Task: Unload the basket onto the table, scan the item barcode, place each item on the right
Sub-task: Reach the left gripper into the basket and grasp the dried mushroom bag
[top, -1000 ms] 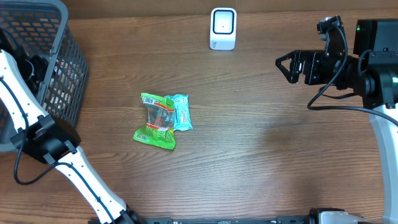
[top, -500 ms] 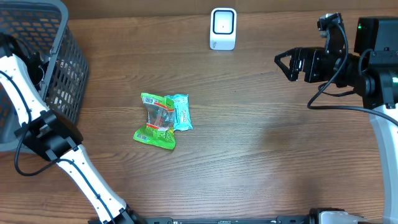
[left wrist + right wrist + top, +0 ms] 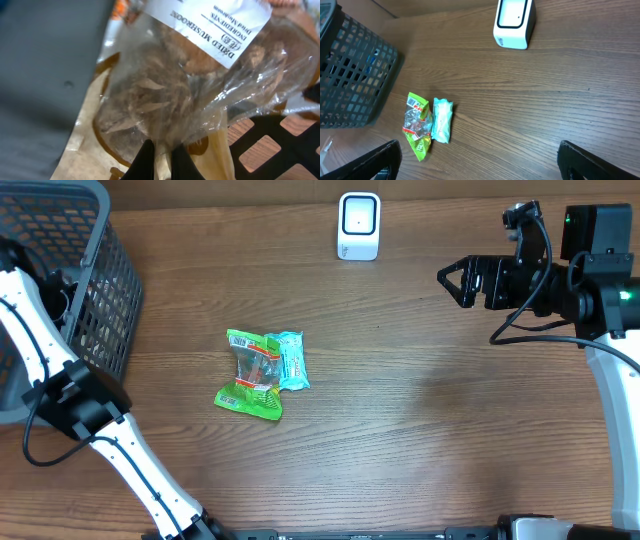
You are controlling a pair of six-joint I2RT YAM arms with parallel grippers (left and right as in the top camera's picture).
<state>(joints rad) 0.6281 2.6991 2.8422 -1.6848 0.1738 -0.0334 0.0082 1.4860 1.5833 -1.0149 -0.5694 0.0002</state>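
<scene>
In the left wrist view my left gripper [image 3: 161,148] is shut, its two black fingers pinching the lower edge of a clear bag of dried mushrooms [image 3: 160,95]. The bag carries a white printed label [image 3: 215,25] and lies inside the grey mesh basket [image 3: 100,290]. No barcode shows on it. From overhead the left arm reaches into the basket and its gripper is hidden there. The white scanner [image 3: 359,226] stands at the table's far edge. My right gripper [image 3: 455,280] hovers open to the right of the scanner, holding nothing.
A green snack packet [image 3: 250,373] and a teal packet [image 3: 290,360] lie side by side mid-table, also visible in the right wrist view as the green packet [image 3: 417,125] and teal packet [image 3: 441,120]. The basket's mesh wall [image 3: 260,135] is close beside the held bag.
My left gripper has closed on the mushroom bag's edge inside the basket. The right arm has drifted slightly left, still open.
</scene>
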